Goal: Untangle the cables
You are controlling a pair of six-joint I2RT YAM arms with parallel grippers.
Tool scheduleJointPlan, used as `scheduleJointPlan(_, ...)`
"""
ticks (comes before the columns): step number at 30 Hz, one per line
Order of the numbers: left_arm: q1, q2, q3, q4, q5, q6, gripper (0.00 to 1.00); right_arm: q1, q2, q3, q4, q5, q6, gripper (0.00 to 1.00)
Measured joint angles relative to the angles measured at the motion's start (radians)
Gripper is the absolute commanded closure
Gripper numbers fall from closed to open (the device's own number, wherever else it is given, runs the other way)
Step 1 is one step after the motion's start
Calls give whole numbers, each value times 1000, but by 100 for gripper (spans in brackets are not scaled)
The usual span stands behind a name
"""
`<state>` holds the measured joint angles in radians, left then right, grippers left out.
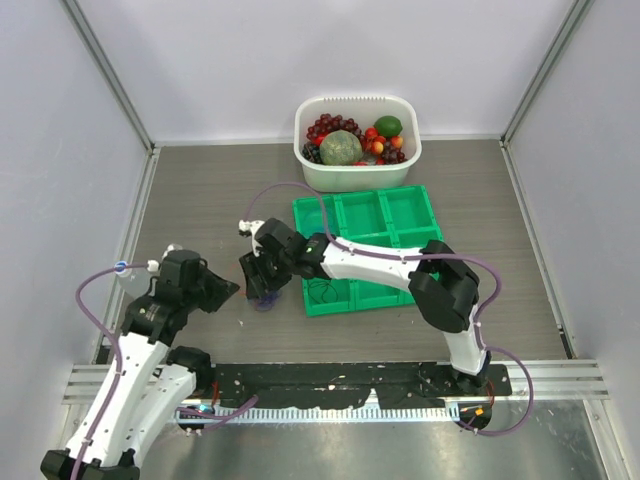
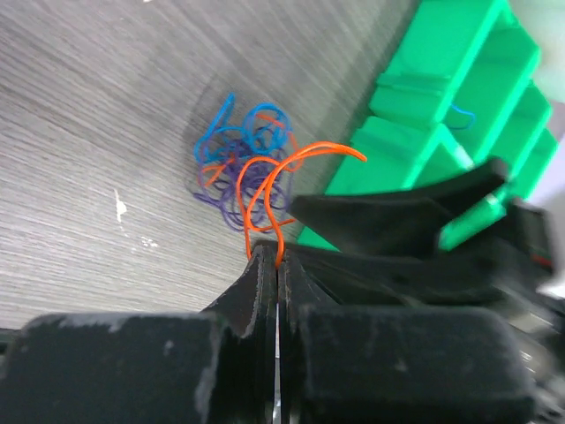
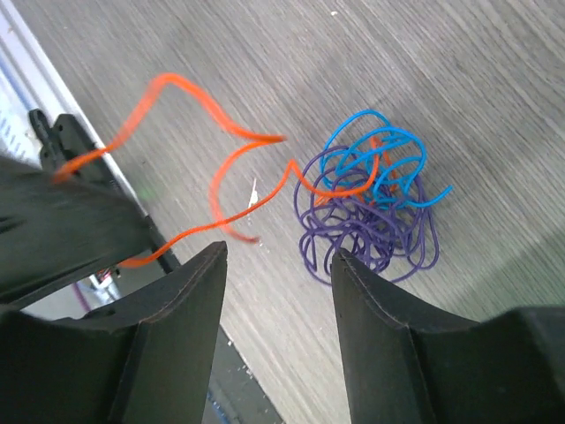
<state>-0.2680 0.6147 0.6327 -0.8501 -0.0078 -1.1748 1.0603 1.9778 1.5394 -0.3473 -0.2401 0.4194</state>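
1. Nearest the arm bases, the left hand [image 2: 267, 256] is clamped tight on an orange cord [image 2: 265, 190], which arcs from its tips back into the tangle.
2. Just beyond, the clump of cables [image 3: 371, 203], purple and blue with the orange end threaded through, lies on the surface [image 1: 200, 200] beside the green tray [image 1: 355, 195]. The right hand [image 3: 276, 256] hovers over it, fingers spread, holding nothing.
3. To free the orange cord, I judge the right hand should press down on the purple loops [image 3: 353, 231]. The left hand should then draw the orange cord out slowly, low and away from the tray. A jerk would likely drag the whole clump along or tighten a knot.
4. The surface is grey wood-grain and looks smooth, so the clump will probably slide unless pinned.
5. Farther back, behind the tray, stands a white tub [image 1: 357, 172] of fruit [image 1: 342, 147]. Pale walls [image 1: 320, 60] close in on three sides.
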Motion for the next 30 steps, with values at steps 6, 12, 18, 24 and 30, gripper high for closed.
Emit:
scheduleJointPlan(6, 0, -23, 216, -42, 0, 10, 100, 10, 56, -51, 130, 85, 35, 50)
scheduleJointPlan(12, 0, -13, 526, 23, 1, 60, 100, 6, 138, -79, 212, 182, 88, 78)
scheduleJointPlan(18, 0, 115, 968, 159, 33, 157, 100, 6, 157, -79, 249, 233, 104, 78)
scheduleJointPlan(24, 0, 336, 1482, 218, 101, 232, 100, 6, 169, -77, 267, 249, 103, 78)
scheduleJointPlan(30, 0, 487, 1767, 300, 146, 226, 100, 6, 179, -62, 271, 257, 97, 69)
